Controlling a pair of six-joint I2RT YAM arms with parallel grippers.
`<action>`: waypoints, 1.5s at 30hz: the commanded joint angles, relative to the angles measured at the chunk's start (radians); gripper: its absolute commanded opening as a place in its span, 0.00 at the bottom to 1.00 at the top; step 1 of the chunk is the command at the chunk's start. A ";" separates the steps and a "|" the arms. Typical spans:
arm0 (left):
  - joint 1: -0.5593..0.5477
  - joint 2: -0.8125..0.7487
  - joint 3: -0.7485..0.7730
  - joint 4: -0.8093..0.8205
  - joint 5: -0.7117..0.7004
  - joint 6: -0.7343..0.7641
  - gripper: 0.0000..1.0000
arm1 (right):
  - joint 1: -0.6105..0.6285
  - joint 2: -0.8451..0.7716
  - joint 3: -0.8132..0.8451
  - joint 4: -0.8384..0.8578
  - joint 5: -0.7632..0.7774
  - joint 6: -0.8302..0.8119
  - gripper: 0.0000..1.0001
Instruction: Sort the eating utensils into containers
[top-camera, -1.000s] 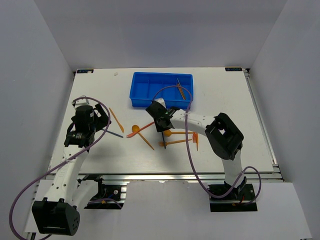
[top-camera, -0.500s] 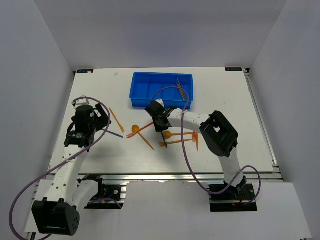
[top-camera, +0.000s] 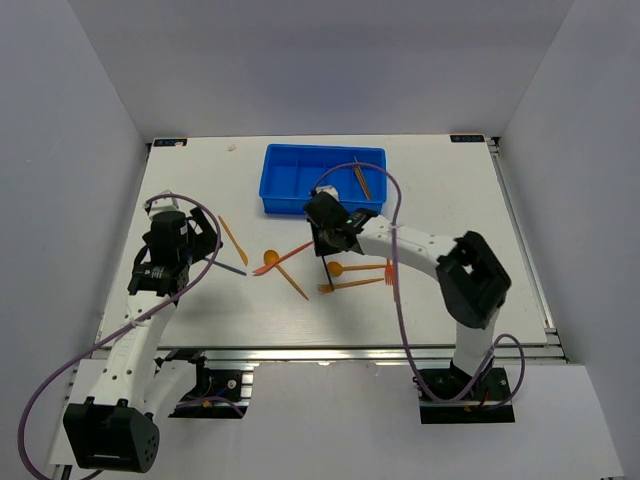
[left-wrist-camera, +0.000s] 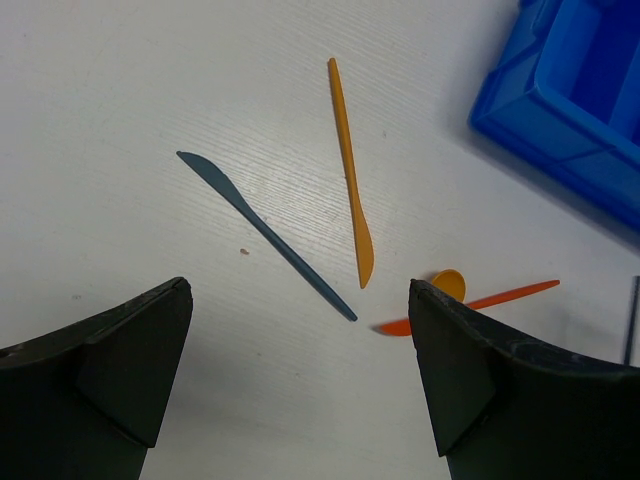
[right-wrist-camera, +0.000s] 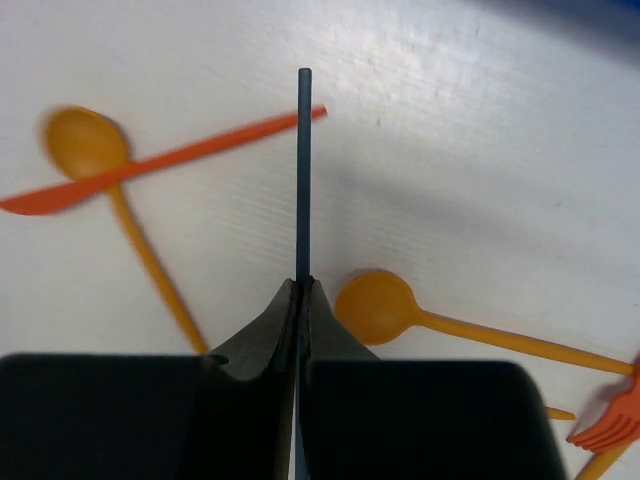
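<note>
At top view centre, right end effector (top-camera: 326, 250) pinches thin dark blue plastic stick (right-wrist-camera: 303, 170); left end effector (left-wrist-camera: 300, 290) spread above white counter (left-wrist-camera: 120, 80).

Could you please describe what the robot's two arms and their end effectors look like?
Both the left arm and right arm have white links with black joint housings, and a purple cable loops along each. The left end effector and right end effector have matte black, wedge-shaped fingers.

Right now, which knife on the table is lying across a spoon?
The red-orange knife, crossing the handle of one orange spoon. The orange knife and dark blue knife lie clear of spoons, by the left gripper.
</note>
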 joint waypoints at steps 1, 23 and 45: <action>-0.004 -0.028 -0.008 0.002 -0.013 -0.003 0.98 | -0.046 -0.150 0.013 0.091 -0.024 0.014 0.00; -0.009 0.008 -0.008 0.003 -0.014 -0.003 0.98 | -0.511 0.358 0.696 0.262 -0.331 -0.502 0.00; -0.009 0.030 -0.006 0.006 -0.003 0.001 0.98 | -0.534 0.047 0.238 0.458 -0.284 -0.428 0.56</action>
